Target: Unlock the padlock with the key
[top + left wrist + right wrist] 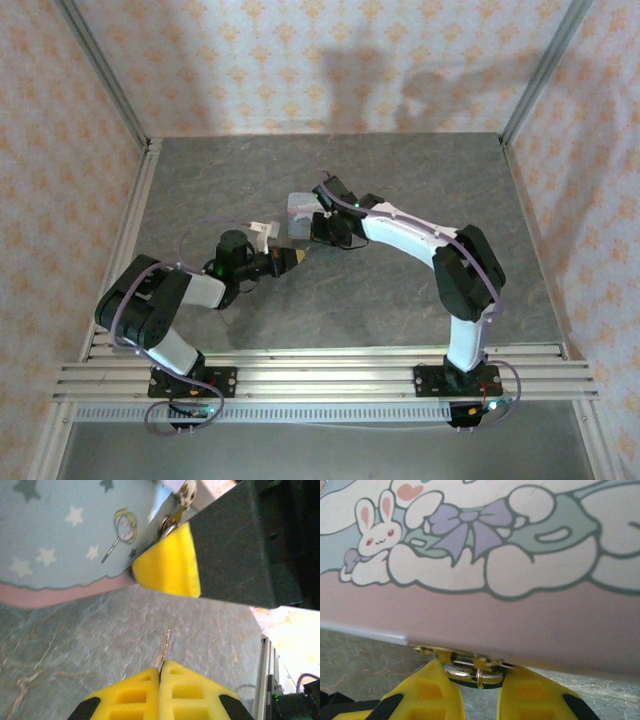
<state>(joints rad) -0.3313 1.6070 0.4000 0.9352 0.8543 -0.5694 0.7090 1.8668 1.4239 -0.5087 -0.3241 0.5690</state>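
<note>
Left wrist camera first: the left gripper [161, 666] has its two yellow pads pressed flat together. Pinched in the seam is the key [165, 645], a thin pale sliver. It sticks straight out from the tips over the grey stone-patterned table [75, 650] and touches nothing ahead of it. Its tip points toward the lower corner of the tin [60, 535], a pale blue box with white stars and a pink band along its bottom edge.

One yellow fingertip of the right gripper [479, 681] sits at that same corner, its black body running off to the upper right. The key and that fingertip are near each other but apart.

From the right wrist camera, the tin's side, with its cartoon rabbit and purple bow, looms close above the fingers. Just under its lower edge sits the padlock [472, 672]. A silver shackle and a small ring catch the light, with a dark teal curve of the body below them. The two yellow fingers stand a narrow gap apart, one against each side of the lock, so it is clamped between them.

From overhead, both arms reach into the middle of the table and meet at the near side of the tin. The left arm comes in low from the left and the right arm arches over from the right. Their tips are close together.
</note>
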